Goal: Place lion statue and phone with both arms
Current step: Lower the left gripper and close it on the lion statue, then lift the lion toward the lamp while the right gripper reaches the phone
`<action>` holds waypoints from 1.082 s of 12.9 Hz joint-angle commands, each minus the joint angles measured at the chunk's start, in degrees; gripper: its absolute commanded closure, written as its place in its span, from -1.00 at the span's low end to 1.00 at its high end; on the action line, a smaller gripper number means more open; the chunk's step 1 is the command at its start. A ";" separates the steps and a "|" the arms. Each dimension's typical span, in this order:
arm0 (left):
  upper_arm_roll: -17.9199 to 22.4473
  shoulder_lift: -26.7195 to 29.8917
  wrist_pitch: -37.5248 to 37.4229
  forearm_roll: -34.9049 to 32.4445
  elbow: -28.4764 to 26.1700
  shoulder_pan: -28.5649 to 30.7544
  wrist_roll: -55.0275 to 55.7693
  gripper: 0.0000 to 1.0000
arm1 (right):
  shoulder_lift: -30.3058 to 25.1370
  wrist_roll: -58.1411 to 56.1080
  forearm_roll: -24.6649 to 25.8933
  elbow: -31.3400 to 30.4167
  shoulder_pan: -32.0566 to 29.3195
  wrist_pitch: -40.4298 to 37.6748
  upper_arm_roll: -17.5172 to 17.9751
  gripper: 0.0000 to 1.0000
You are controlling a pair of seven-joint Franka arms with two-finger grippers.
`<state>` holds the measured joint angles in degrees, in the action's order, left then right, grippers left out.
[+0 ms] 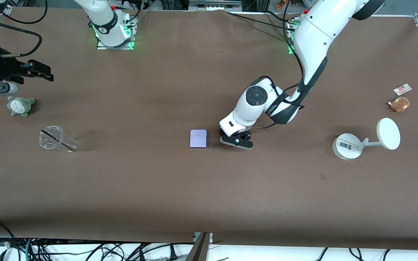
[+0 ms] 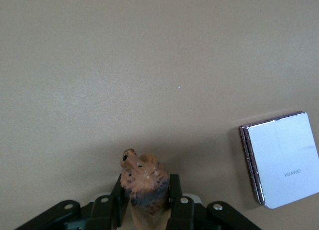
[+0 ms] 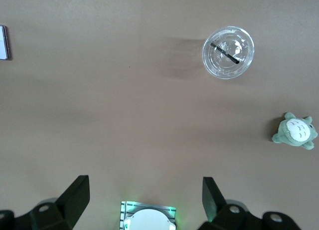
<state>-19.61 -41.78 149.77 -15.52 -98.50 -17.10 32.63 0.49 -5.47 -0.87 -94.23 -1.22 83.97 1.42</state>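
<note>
1. The left gripper's [image 2: 147, 210] 2 black fingers [image 2: 174, 197] are clamped on the lion statue [image 2: 143, 182], one on each flank, with its reddish-brown head poking out past the fingertips.
2. In the front view the left gripper [image 1: 236, 140] sits low at the middle of the table [image 1: 158, 199], just beside the phone [image 1: 198, 139], on the side toward the left arm's end. The statue itself is hidden there under the gripper.
3. The phone is a flat lavender-white square with rounded corners, lying flat on the brown tabletop; the left wrist view shows it [image 2: 281, 157] apart from the statue, not touching it.
4. The right gripper [image 3: 145, 190] has its 2 fingers [image 3: 77, 195] spread wide with nothing between them. It hangs in the air at the right arm's end of the table [image 1: 40, 71], where that arm waits.
5. Near it lies a small green-grey plush [image 1: 20, 105], and nearer the front camera than the plush stands a clear plastic cup [image 1: 56, 139] with a dark straw.
6. Toward the left arm's end stands a white round-based stand [image 1: 365, 139] with a disc, and farther from the front camera than it, a brown fluffy plush [image 1: 400, 103] with a tag.
</note>
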 commanded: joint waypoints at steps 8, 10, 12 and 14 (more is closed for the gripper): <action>-0.25 19.79 -34.33 -0.48 1.21 4.61 -0.54 0.76 | 0.39 2.65 0.17 1.33 1.65 2.76 0.33 -1.00; -0.25 23.05 -38.92 2.84 1.21 9.43 -7.45 0.77 | 0.56 7.10 -0.53 1.33 4.55 3.48 0.33 -1.00; -0.25 24.37 -39.99 9.77 1.21 16.27 -19.39 0.77 | 1.78 15.71 -2.55 1.42 9.55 4.35 0.33 -1.00; -0.25 23.94 -39.99 12.35 0.86 22.96 -31.69 0.78 | 3.63 21.17 -2.73 1.42 15.17 7.07 0.33 -1.00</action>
<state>-19.20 -18.26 109.94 -6.03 -96.23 0.30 10.92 1.89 10.68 -2.83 -94.06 9.68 89.36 2.06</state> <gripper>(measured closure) 0.634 0.000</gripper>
